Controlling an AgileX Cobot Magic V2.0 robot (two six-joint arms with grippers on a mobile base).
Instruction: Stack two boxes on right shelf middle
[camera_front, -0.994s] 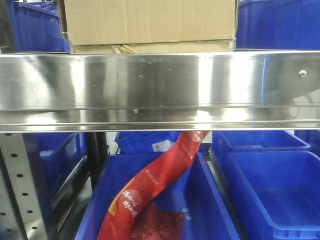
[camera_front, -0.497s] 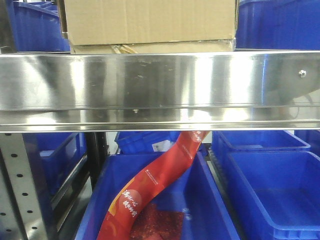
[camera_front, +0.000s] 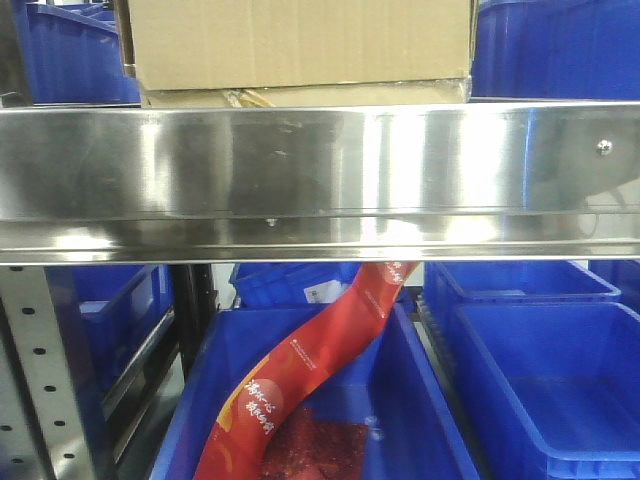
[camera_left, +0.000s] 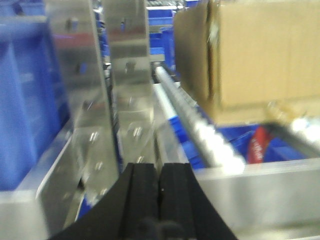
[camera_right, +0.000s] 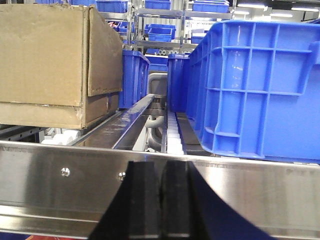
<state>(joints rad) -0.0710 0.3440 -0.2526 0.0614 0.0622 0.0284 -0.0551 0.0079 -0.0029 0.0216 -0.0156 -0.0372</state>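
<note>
Two plain brown corrugated boxes sit stacked on the steel shelf (camera_front: 320, 165). The taller box (camera_front: 300, 40) has a matte, fibrous face and rests squarely on the flatter box (camera_front: 300, 96), of which only a thin strip shows above the rail, with a torn scrap of yellowish tape along it. The shelf's front rail is broad and mirror-bright, streaked with soft reflections, with a small rivet (camera_front: 604, 147) near its right end. Below it a grey upright (camera_front: 40, 370) punched with round holes stands at the left.

Under the shelf a deep blue plastic bin (camera_front: 420, 400) with smooth walls holds a glossy red packet (camera_front: 300, 380) that curves upward, printed with pale lettering. Another blue bin (camera_front: 550, 370) sits just to its right.

From the right wrist view, the stack stands to the left, beside a ribbed blue crate (camera_right: 255, 85) on the same level, with a track of white rollers (camera_right: 172, 135) between them. The right gripper (camera_right: 161, 200) has its black rubbery pads pressed together, holding nothing. The left gripper (camera_left: 159, 200) is likewise closed flat on itself, its view blurred, with the boxes up to its right.
</note>
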